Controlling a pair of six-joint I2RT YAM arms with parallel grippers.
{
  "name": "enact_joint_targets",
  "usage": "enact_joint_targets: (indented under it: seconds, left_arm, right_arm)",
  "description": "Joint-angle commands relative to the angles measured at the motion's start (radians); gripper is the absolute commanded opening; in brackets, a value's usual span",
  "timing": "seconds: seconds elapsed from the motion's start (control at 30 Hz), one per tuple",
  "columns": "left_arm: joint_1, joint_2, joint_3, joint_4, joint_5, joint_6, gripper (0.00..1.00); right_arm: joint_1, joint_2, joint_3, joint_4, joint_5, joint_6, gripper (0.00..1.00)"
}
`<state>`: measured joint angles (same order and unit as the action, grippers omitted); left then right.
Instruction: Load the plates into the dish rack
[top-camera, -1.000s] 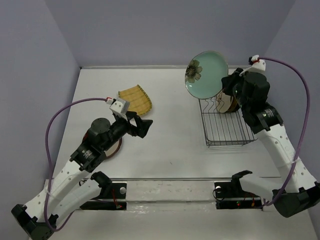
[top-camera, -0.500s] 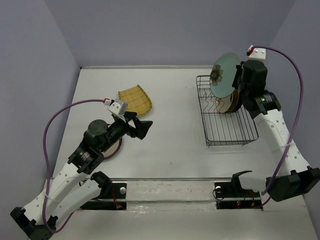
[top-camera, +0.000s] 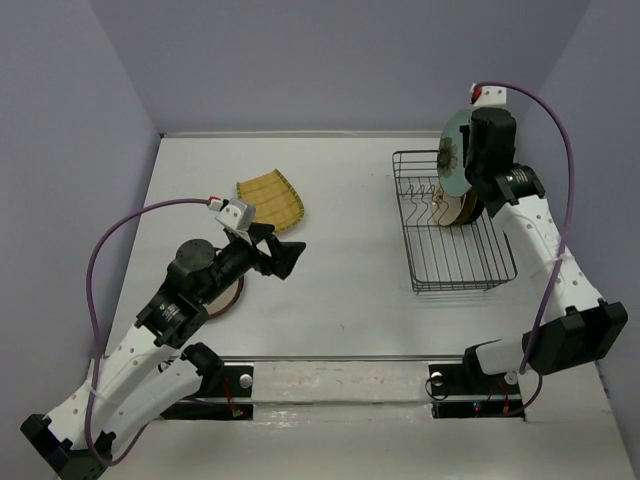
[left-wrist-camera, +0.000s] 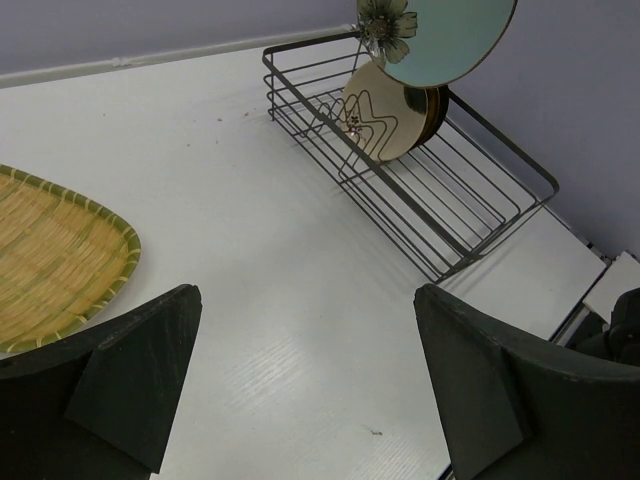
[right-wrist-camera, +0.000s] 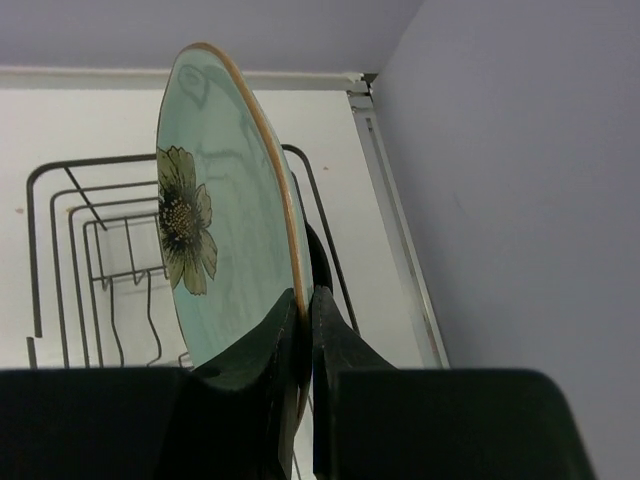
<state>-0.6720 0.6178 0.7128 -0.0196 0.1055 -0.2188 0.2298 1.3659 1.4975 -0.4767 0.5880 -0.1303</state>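
My right gripper (right-wrist-camera: 305, 300) is shut on the rim of the large pale teal plate with a flower (right-wrist-camera: 215, 250). It holds the plate on edge above the far end of the black wire dish rack (top-camera: 465, 287). In the top view the teal plate (top-camera: 455, 155) shows beside the right wrist. An ochre plate (left-wrist-camera: 385, 125) stands upright in the rack (left-wrist-camera: 440, 230), with a dark plate (left-wrist-camera: 437, 105) behind it. The yellow woven tray (top-camera: 272, 200) lies flat on the table's left side. My left gripper (top-camera: 285, 255) hovers open just near of it, with nothing between its fingers (left-wrist-camera: 130, 370).
A red-brown plate rim (top-camera: 238, 292) peeks out from under my left arm. The right wall stands close behind the rack's right side. The rack's near half holds only bare wire prongs (top-camera: 450, 255).
My right arm has swung the teal plate from facing the camera to standing on edge, and carried it rightward over the rack's far end. The left arm has barely moved.
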Motion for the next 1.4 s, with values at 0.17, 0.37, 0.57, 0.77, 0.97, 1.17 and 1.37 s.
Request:
enact_joint_targets:
  seconds: [0.17, 0.37, 0.57, 0.77, 0.97, 1.17, 1.37]
  left_arm:
    - [0.006, -0.003, -0.003, 0.049, 0.025, -0.001, 0.99]
    - [0.006, -0.003, -0.003, 0.050, 0.028, -0.001, 0.99]
    - [0.006, -0.004, -0.003, 0.050, 0.026, -0.001, 0.99]
    - [0.006, -0.010, -0.003, 0.050, 0.023, -0.001, 0.99]
    - [0.006, -0.018, -0.003, 0.050, 0.023, -0.001, 0.99]
    - [0.006, -0.009, -0.004, 0.052, 0.025, -0.001, 0.99]
    - [0.006, -0.007, -0.003, 0.049, 0.011, 0.002, 0.99]
  right_arm:
    - [-0.003, 0.025, 0.076, 0.181, 0.055, -0.101, 0.07]
    - [-0.003, 0.028, 0.010, 0.204, 0.062, -0.101, 0.07]
    - [-0.003, 0.056, -0.029, 0.219, 0.052, -0.094, 0.07]
    - [-0.003, 0.090, -0.046, 0.240, 0.062, -0.112, 0.07]
    - [-0.003, 0.108, -0.103, 0.254, 0.067, -0.098, 0.07]
    - [-0.003, 0.117, -0.163, 0.259, 0.050, -0.042, 0.07]
    - [-0.003, 0.127, -0.200, 0.262, 0.038, -0.014, 0.07]
